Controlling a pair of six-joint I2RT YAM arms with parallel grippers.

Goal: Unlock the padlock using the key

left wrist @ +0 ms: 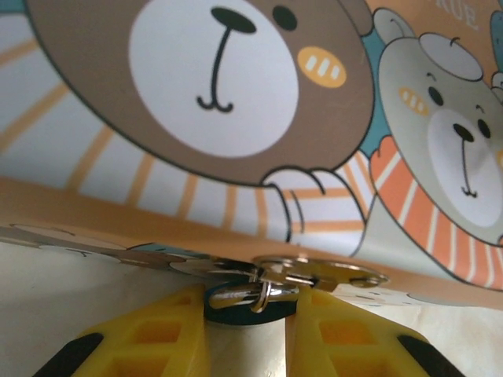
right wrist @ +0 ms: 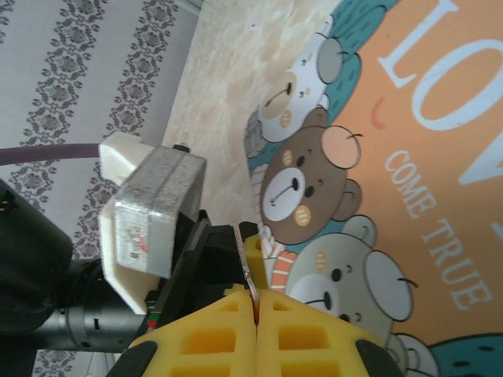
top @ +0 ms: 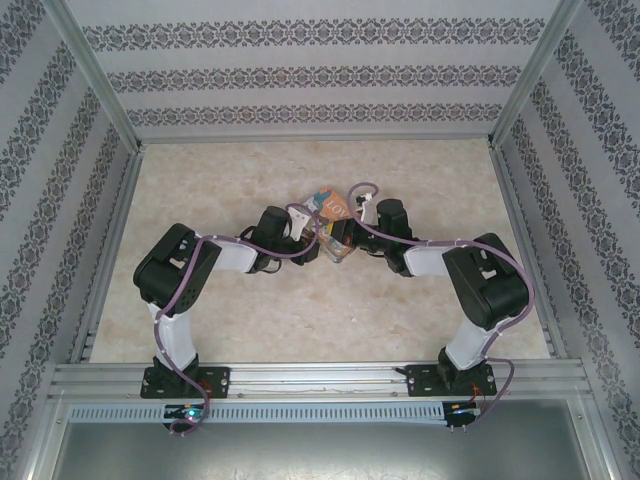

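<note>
Beige marbled table top (top: pixel 200 190), boxed in by walls with grey-patterned striped wallpaper (top: pixel 320 75) and an aluminium frame (top: pixel 300 380) along the near edge. Both arms reach in and meet mid-table at a rectangular orange tin printed with cartoon bears and "LOVE" (top: pixel 332 215).

In the top view the wrists and purple cables (top: pixel 300 250) cover part of the tin, and the fingertips there are too small to read. In the left wrist view the tin is cut off by the frame edges and its lower edge is blurred.

The tiny blue padlock (left wrist: pixel 236 312) hangs at the tin's front edge, its thin silvery shackle (left wrist: pixel 244 295) through the tin's metal hasp (left wrist: pixel 314 275). The left gripper (left wrist: pixel 247 318) has its yellow fingers (left wrist: pixel 157 338) on both sides of the padlock body, closing on it, not yet gripping it.

The right gripper (right wrist: pixel 255 302) is just beside the tin lid, yellow pads pressed together on a thin pale silvery key (right wrist: pixel 248 267), seen edge-on and hard to make out.

The tin lid is down; the contents are hidden.
</note>
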